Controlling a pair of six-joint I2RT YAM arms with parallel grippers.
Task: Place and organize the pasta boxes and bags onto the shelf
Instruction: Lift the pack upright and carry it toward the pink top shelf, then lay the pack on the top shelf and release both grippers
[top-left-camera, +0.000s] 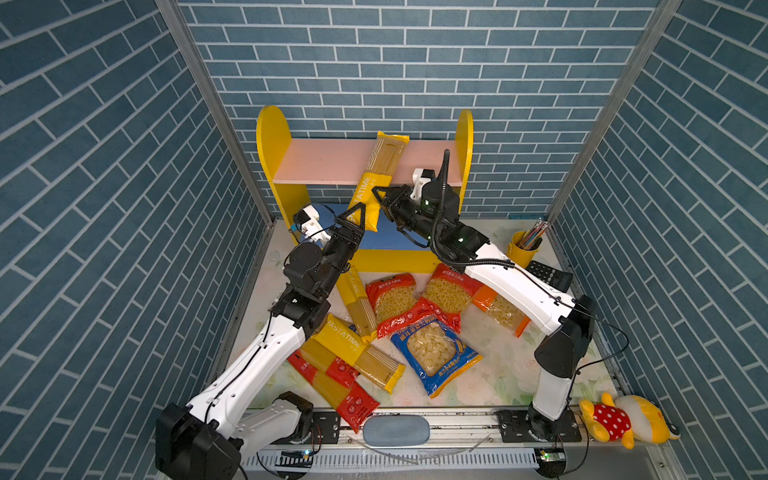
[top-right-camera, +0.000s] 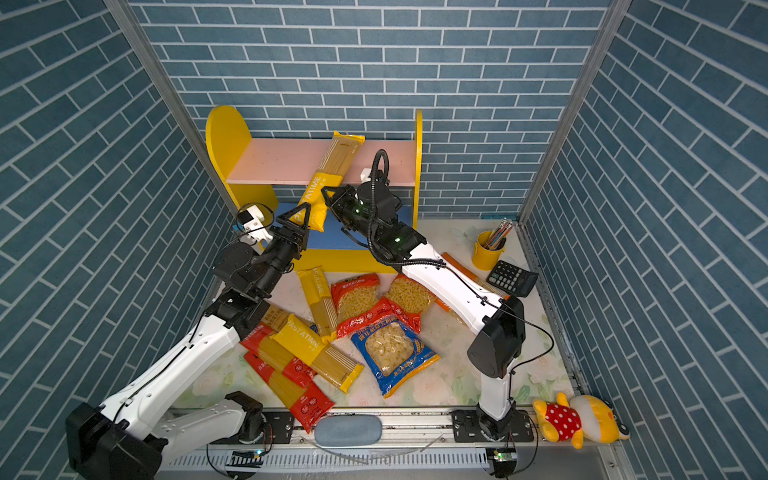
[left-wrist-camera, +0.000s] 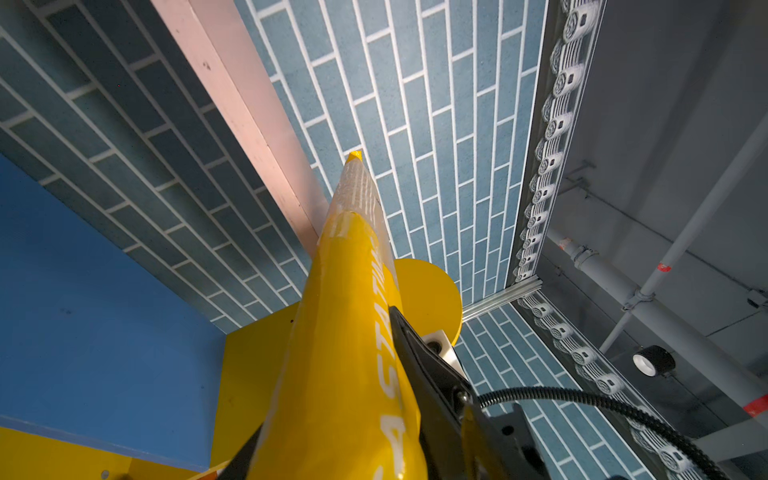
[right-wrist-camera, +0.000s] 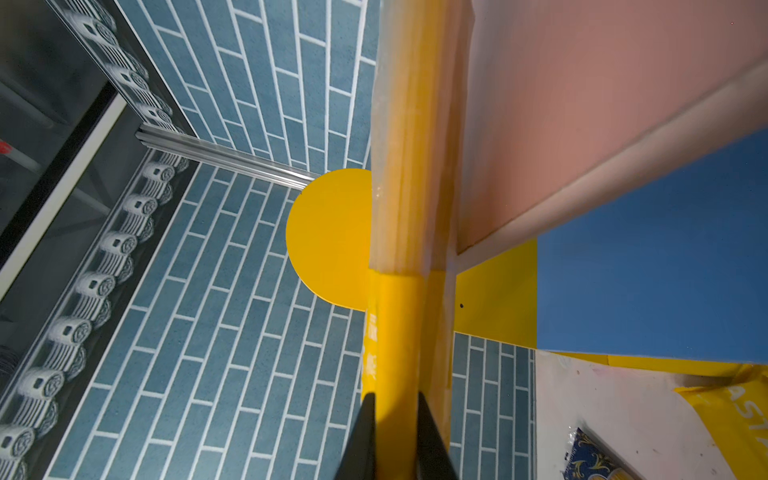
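Yellow spaghetti pack (top-left-camera: 376, 174) leans tilted, top end on the pink upper board (top-left-camera: 324, 162) of the shelf (top-left-camera: 271, 137). Right gripper (right-wrist-camera: 392, 403) jaws clamp its printed section; left gripper (top-left-camera: 360, 211) straddles the bottom end, grip not discernible. Raise the bottom end level, then slide the pack fully aboard.

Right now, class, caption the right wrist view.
Jaws of the right gripper pinch a yellow spaghetti pack beside the shelf's pink board.

Arms (top-left-camera: 257, 361) have white links (top-left-camera: 515, 291), black joints (top-left-camera: 565, 345), a black left gripper (top-left-camera: 360, 212) and ribbed black cable (top-left-camera: 446, 166)
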